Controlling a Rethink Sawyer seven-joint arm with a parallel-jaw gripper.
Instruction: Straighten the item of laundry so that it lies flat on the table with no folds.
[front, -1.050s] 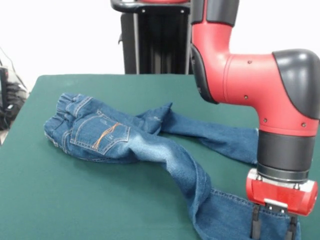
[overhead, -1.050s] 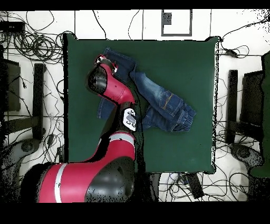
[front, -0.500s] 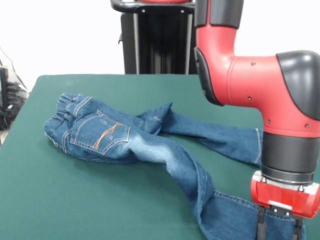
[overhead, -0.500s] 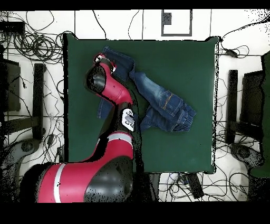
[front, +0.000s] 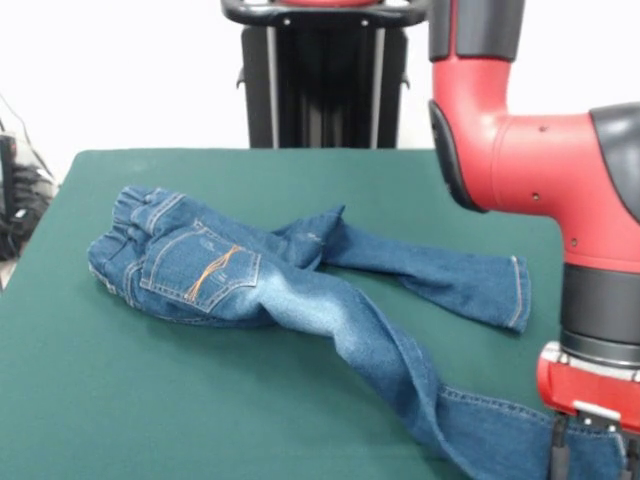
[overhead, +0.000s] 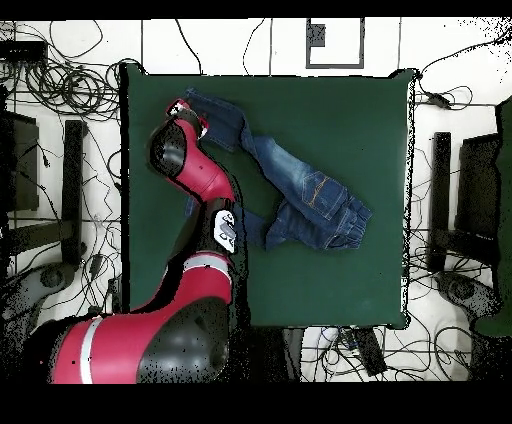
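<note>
The item of laundry (front: 215, 270), a pair of blue jeans, lies on the green table (front: 150, 400) with its waist and back pocket at the left. One leg runs right to a hem (front: 518, 290). The other leg curves toward the bottom right corner, where my gripper (front: 592, 470) comes down on its end and appears shut on the cloth, its tips cut off by the picture's edge. In the overhead view the jeans (overhead: 310, 190) stretch diagonally, and the red wrist (overhead: 183, 112) sits over the leg end near the table's (overhead: 350, 110) far left corner.
The red arm (overhead: 195, 180) reaches over the table's left side in the overhead view and hides part of one leg. A black pedestal (front: 320, 70) stands behind the table. Tangled cables (overhead: 60, 80) lie on the floor around the table.
My gripper has moved right in the front view, toward the table's edge, and the leg end has gone with it. That leg is now drawn out longer and straighter.
</note>
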